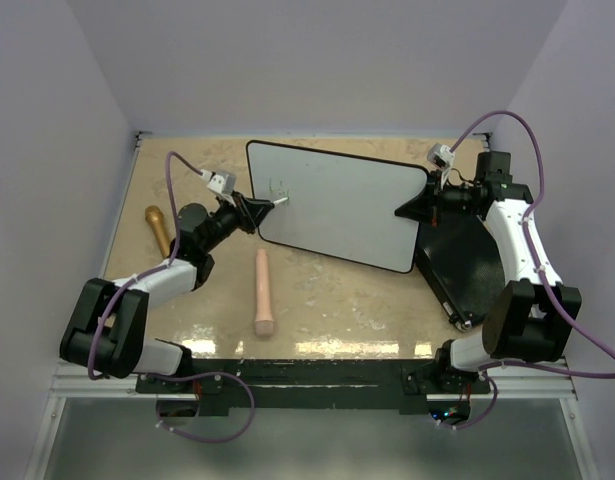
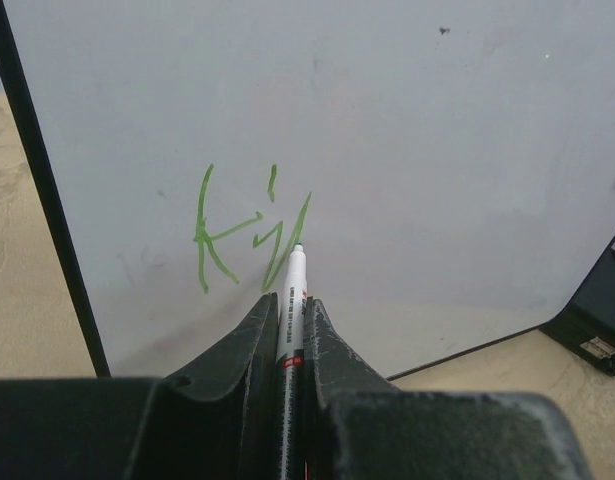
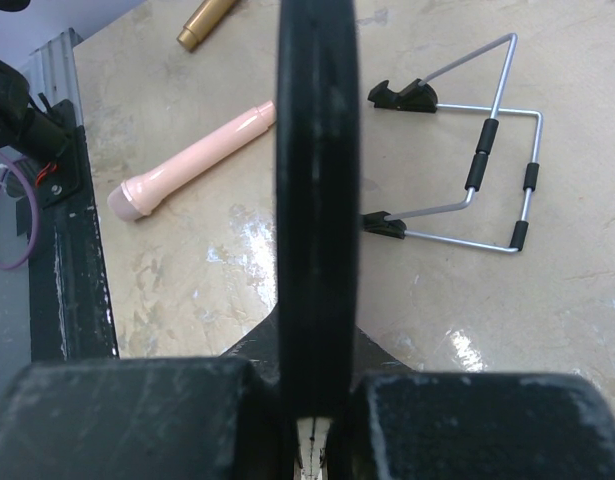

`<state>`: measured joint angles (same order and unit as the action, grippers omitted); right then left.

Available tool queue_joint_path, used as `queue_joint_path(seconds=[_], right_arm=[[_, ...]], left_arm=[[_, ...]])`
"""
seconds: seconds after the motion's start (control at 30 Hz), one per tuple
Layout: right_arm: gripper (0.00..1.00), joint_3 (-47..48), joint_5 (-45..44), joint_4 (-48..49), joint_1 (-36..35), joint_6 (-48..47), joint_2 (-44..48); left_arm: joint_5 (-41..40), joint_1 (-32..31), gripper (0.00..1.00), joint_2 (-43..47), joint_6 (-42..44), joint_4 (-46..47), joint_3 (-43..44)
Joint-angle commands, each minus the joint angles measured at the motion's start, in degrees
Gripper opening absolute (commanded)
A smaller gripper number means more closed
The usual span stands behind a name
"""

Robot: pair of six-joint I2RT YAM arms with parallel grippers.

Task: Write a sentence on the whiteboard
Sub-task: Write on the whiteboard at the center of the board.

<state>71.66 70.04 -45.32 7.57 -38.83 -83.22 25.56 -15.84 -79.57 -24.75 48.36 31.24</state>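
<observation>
- Whiteboard (image 1: 337,205) sits mid-table (image 1: 337,300), turned slightly askew between the two arms, its right end just beside a black case (image 1: 457,265).
- Right gripper (image 1: 419,207) is clenched on the board's right rim. In its wrist view the black rim runs edge-on straight up from between the fingers.
- Left gripper (image 2: 290,300) is clamped on a white marker (image 2: 295,268). The barrel lies along the slot between the jaws and the tip pokes out ahead of them.
- Marker tip is at the board's face near the left end, about halfway up. It seems to touch, though contact is hard to confirm from this angle.
- Green letters (image 2: 242,235) lie just ahead and left of the jaws: a "k", an "i", and a slanted zigzag stroke that ends at the tip.
- Pink cylinder (image 1: 262,292) lies on the table in front of the board, between the arms.
- Gold cylinder (image 1: 158,229) lies further left, beside the left arm.
- Wire stand (image 3: 487,170) lies on the table beyond the board's rim in the right wrist view.
</observation>
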Motion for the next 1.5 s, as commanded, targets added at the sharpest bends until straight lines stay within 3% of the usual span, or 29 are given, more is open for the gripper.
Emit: queue_joint_path(seconds=[0.0,0.6,1.47], right_arm=[[0.0,-0.11,-1.22,-0.91,-0.54,-2.04,0.08],[0.0,-0.03,-1.22,-1.0,-0.46,-2.13,0.16],[0.0,0.06,-1.13,-1.17,-0.46,-2.3,0.08]], left_arm=[[-1.48,-0.07,0.0,1.52,-0.03,2.01,3.21],[0.19,-2.0,0.0,-1.46,0.49,1.04,5.93],[-1.74,-2.71,0.0,-1.91,1.99,-1.42,-0.31]])
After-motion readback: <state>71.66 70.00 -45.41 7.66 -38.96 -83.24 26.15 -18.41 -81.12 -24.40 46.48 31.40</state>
